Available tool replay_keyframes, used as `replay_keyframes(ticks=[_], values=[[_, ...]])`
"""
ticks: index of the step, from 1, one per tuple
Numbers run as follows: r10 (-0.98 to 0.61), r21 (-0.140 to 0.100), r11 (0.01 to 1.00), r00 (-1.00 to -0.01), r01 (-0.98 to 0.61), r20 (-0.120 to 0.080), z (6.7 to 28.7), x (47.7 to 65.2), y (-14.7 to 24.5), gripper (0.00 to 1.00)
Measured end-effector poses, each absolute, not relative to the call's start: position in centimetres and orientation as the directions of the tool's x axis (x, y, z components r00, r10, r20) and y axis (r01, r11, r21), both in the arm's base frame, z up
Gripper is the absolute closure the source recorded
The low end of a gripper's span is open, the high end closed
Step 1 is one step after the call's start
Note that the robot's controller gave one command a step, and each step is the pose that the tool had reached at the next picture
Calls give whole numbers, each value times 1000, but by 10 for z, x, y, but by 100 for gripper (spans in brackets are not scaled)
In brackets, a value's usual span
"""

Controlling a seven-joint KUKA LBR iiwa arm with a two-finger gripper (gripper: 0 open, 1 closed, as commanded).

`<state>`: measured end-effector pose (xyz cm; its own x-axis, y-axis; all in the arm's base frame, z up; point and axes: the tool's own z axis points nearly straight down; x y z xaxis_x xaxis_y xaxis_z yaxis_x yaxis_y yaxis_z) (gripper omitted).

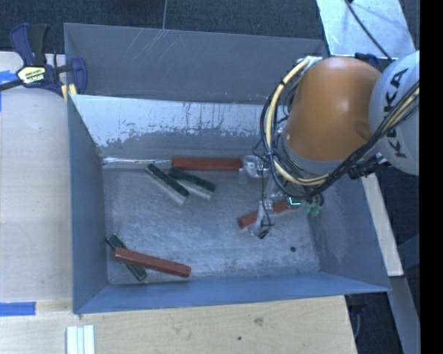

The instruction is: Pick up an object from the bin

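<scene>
gripper (264,223) sits at red bar (247,219), right side of bin (207,116); open or closed, can't tell. Bar looks stiff and light, take it mid-length across the narrow sides

One marking is legible. The arm (400,127) carries the brand name KUKA in black capital letters on its pale surface. The lettering runs at a slant along the arm, turned on its side. It lies up and to the right of the gripper (264,223), on the far side of the orange cover (332,109). Cables (277,116) cross part of the lettering, so the letters show only in part.
</scene>
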<state>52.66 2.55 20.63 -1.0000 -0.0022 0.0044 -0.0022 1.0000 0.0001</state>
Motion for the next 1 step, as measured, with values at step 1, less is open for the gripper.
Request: replay_keyframes(ticks=[1], values=[[-24, -2, 1000, -1000, -24, 3, 66, 556, -52, 0]])
